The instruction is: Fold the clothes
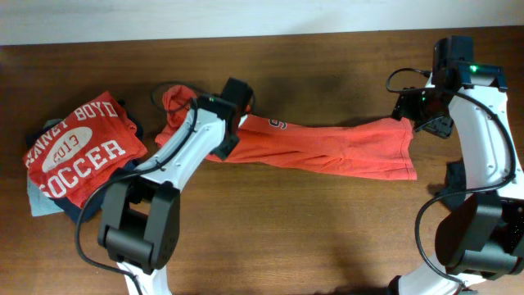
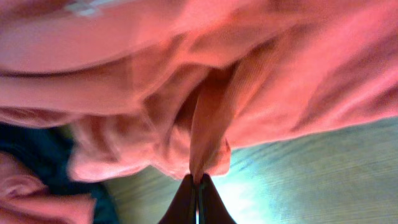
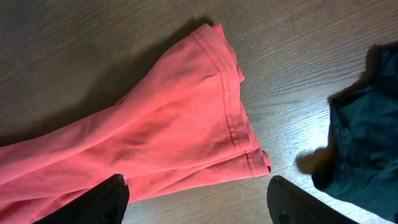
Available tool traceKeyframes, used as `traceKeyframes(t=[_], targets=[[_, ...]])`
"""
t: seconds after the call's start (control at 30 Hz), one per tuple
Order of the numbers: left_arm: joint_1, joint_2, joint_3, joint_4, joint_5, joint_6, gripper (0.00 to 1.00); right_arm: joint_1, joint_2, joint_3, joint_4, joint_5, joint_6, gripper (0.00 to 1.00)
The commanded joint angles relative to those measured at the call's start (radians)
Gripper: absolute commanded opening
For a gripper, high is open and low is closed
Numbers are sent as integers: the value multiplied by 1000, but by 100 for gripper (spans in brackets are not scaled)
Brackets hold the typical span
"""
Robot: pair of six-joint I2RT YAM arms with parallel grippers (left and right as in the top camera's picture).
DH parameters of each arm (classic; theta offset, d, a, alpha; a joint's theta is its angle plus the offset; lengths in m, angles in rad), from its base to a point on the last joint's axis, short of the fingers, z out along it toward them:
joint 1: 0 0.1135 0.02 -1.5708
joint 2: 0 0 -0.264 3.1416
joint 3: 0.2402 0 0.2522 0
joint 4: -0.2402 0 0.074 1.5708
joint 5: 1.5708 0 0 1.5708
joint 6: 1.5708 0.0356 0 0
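**Left claw pinches shirt, right claw stands wide**

My left gripper is closed tight on a fold of the orange-red shirt, fingertips together. My right gripper stands wide over the shirt's stitched hem, holding nothing. The shirt lies long on the wooden table, running from one claw to the other. Beyond the left claw, on the side away from the right one, a red tee reads "BOYD" and "SOCCER". A dark garment lies just beside the right claw.

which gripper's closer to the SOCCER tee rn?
Left. The left gripper, jaws shut on the orange shirt, sits just right of the SOCCER tee; the right gripper is at the shirt's far hem, much farther off.
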Motion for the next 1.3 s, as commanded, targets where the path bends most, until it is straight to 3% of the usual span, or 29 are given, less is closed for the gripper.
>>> traceKeyframes(t=[0.0,0.17,0.37,0.8,0.97,1.27], targets=[[2,-75,113,-64,-24,-17,1,3,-5,16,-6,15,1,76],[2,-102,192,-123,-106,-18,1,-2,6,16,-25,55,1,82],[3,-127,211,-145,-230,-70,1,-26,68,-4,-78,38,1,82],[20,-136,214,-143,-355,-188,1,-24,177,-97,-61,-226,-67,81],[22,-136,223,-143,-368,-265,0,-24,180,-173,32,-286,-36,78],[24,-136,241,-144,-374,-269,1,-24,180,-352,264,-261,-58,70]])
